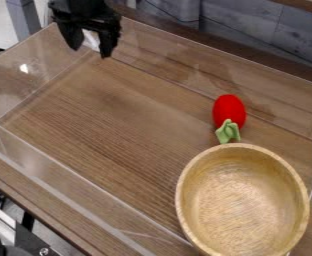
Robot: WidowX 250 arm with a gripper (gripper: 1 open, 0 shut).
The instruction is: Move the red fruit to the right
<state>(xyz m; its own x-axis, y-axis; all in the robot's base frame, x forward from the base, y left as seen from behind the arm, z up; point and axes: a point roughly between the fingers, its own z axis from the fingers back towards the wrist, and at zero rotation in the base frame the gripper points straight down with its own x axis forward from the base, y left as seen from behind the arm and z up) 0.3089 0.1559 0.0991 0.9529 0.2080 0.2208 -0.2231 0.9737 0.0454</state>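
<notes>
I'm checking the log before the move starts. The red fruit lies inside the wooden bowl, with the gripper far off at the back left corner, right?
Not quite. The camera view shows the red fruit lying on the table just behind the wooden bowl, not inside it. The gripper is indeed far off at the back left.

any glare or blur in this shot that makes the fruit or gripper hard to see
In the camera view, the red fruit is sharp, with no clear highlight on its matte skin. The gripper is dark and slightly soft against the background, its fingers apart. Bright reflections streak the clear wall at left, and the wooden bowl is evenly lit, with no harsh shadows.
</notes>
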